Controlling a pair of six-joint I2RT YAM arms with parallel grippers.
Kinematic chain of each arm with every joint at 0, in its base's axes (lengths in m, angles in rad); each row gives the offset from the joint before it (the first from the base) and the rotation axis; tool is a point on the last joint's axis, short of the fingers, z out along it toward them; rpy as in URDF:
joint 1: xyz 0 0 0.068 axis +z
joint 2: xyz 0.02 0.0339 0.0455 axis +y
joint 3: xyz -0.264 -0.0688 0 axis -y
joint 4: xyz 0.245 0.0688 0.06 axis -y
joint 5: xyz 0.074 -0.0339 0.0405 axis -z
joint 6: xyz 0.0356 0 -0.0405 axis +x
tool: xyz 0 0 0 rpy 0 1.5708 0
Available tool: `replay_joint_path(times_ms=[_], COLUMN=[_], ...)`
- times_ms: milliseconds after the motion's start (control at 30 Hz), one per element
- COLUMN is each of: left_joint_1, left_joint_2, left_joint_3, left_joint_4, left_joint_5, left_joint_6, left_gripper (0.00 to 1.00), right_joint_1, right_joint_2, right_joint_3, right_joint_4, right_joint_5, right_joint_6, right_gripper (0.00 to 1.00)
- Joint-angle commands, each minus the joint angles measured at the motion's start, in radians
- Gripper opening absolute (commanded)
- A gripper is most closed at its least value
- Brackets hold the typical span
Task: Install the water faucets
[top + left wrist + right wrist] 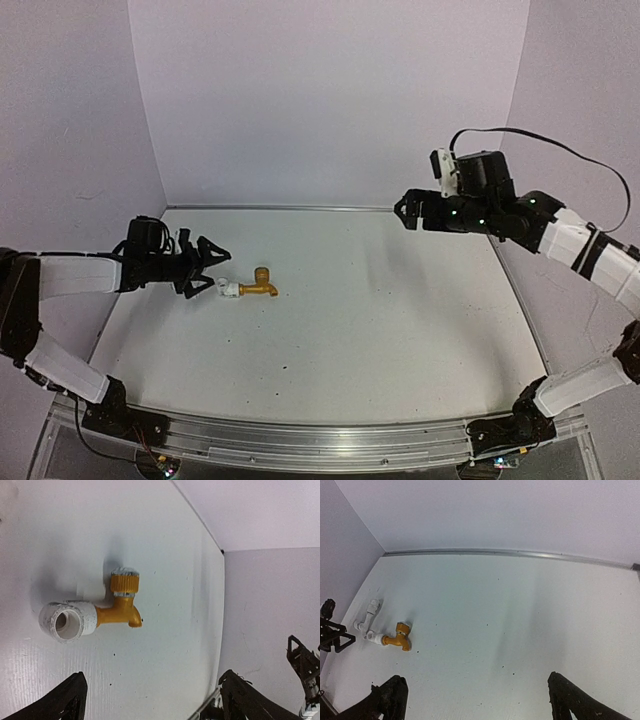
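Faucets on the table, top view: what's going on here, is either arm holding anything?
Neither arm holds anything. The left gripper is open right next to the yellow faucet, which lies on the table with its end seated in a white fitting. The white faucet lies close beside it, too small to tell whether it is fitted. The right gripper is open too, raised at the far right, well away from the parts.

We see a robot lab cell: a white table boxed by plain lilac walls, with two arms bolted to a metal rail.
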Motion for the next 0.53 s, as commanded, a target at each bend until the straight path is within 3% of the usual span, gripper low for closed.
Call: replay_joint_path(times_ms=[0, 167, 333, 500], left_joint_1=[0.007, 0.006, 0.006, 0.007], left_joint_2=[-0.243, -0.464, -0.575, -0.643], left_joint_3=[0.084, 0.232, 0.361, 0.414], left_joint_4=[-0.246, -0.302, -0.304, -0.302], left_joint_5=[-0.318, -0.378, -0.392, -0.401], left_joint_6=[0.122, 0.240, 0.337, 0.373], left_gripper=[0.95, 0.95, 0.95, 0.95], right_joint_1=[0.005, 0.004, 0.004, 0.004], right_joint_2=[-0.168, -0.290, -0.381, -0.427], right_joint_3=[-0.013, 0.009, 0.032, -0.046], right_joint_4=[0.034, 0.040, 0.071, 0.138], right_joint_5=[0.094, 0.117, 0.100, 0.145], right_joint_6=[-0.120, -0.159, -0.135, -0.160], right_gripper=[0.98, 0.98, 0.98, 0.98])
